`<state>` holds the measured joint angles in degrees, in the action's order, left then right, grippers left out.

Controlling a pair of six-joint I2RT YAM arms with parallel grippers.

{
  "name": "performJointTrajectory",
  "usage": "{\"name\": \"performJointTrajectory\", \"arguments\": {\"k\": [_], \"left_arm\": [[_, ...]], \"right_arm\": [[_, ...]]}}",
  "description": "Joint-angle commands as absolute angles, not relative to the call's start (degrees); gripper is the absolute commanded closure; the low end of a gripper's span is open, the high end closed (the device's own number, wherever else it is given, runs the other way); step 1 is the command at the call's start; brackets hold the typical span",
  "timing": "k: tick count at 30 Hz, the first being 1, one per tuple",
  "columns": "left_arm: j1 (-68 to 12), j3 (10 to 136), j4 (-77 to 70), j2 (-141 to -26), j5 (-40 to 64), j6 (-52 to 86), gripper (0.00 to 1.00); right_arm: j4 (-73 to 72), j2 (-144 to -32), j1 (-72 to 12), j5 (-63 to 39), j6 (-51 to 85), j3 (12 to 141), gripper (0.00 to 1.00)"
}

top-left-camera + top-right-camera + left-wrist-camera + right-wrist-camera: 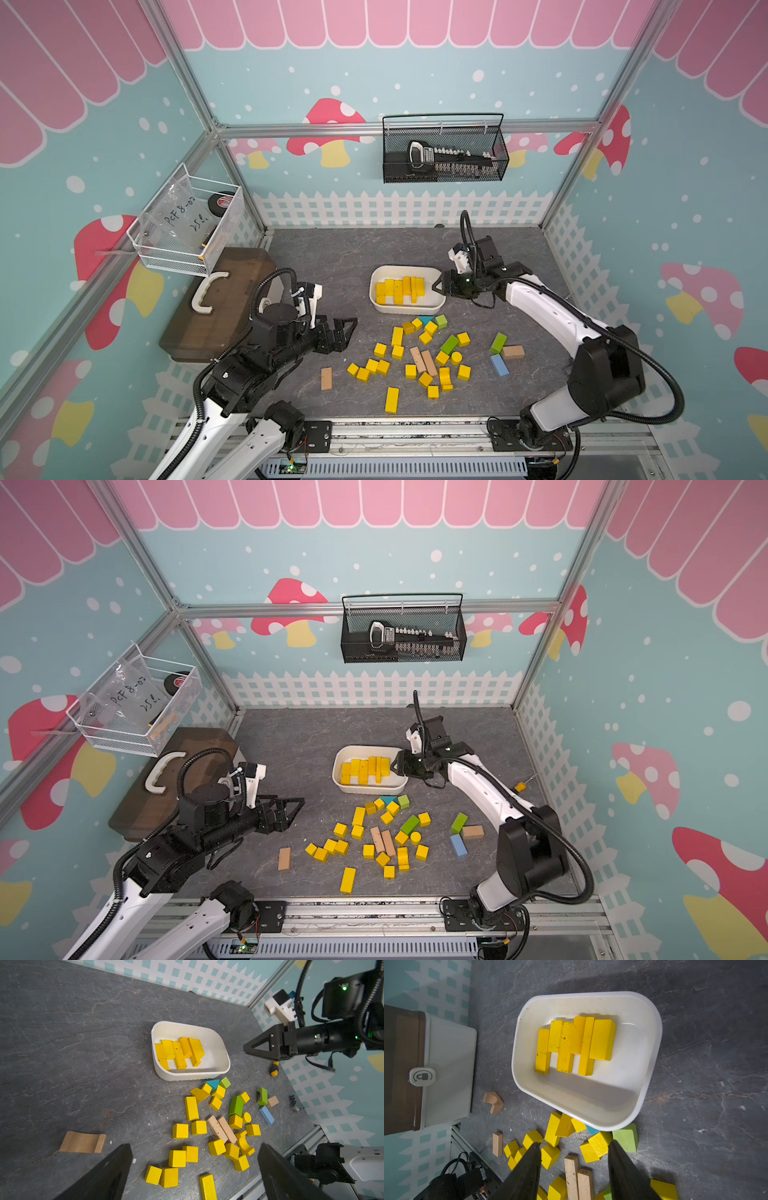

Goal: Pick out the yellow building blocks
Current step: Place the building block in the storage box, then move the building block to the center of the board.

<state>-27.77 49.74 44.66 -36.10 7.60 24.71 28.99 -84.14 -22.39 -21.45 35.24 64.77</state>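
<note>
1. Right gripper (435, 286) is at the white tray's (376, 276) rim on the right arm's side, jaws apart, nothing between them. Left gripper (352, 326) is off the tray's opposite, near corner, jaws spread wide, empty.
2. Yellow building blocks (576, 1043): a row of bars lies side by side inside the tray. About twenty more are loose on the tabletop on the tray's near side, mixed with tan bars (584, 1183) and green blocks (449, 344).
3. My read: a drop-off has just been released, and sorting is under halfway.
4. Next: go for the loose pile. Free-standing pieces first, e.g. the lone yellow bar (391, 400) farthest from the tray. Those against the tray's near wall crowd a teal wedge (214, 1083), so finger clearance is tight.
5. Text: the bag (183, 212) in the white wire basket (212, 181) is handwritten "PCF8-02", then "25…", rest unclear. One tan bar end reads "69".
</note>
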Motion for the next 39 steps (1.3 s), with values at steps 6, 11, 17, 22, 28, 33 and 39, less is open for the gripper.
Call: {"name": "performJointTrajectory", "arguments": {"k": [6,11,17,22,28,33,39], "left_arm": [[-27.5,49.7,44.3,-38.4,8.7,24.9,0.01],[-27.5,49.7,44.3,-39.7,9.0,24.8,0.01],[-27.6,49.7,44.5,-40.8,9.0,24.8,0.01],[-28.5,49.8,44.8,-42.0,8.6,25.0,0.01],[-30.4,50.2,45.6,-43.6,6.9,26.2,0.01],[-32.8,51.7,48.1,-45.8,4.1,27.1,0.01],[-33.0,51.7,49.6,-47.1,4.3,31.8,0.01]], "right_arm": [[17.5,-68.5,-22.6,-19.2,38.8,44.6,0.01],[16.7,-60.2,-23.0,-15.8,38.0,38.4,0.01],[12.5,-52.6,-23.0,-14.5,40.4,29.7,0.01],[16.3,-50.9,-23.2,-10.1,43.2,28.2,0.01],[19.7,-47.6,-23.3,-5.5,45.0,27.3,0.01],[15.9,-50.0,-23.3,-9.4,44.2,26.8,0.01],[14.9,-52.0,-23.2,-8.3,45.5,25.9,0.01]]}}
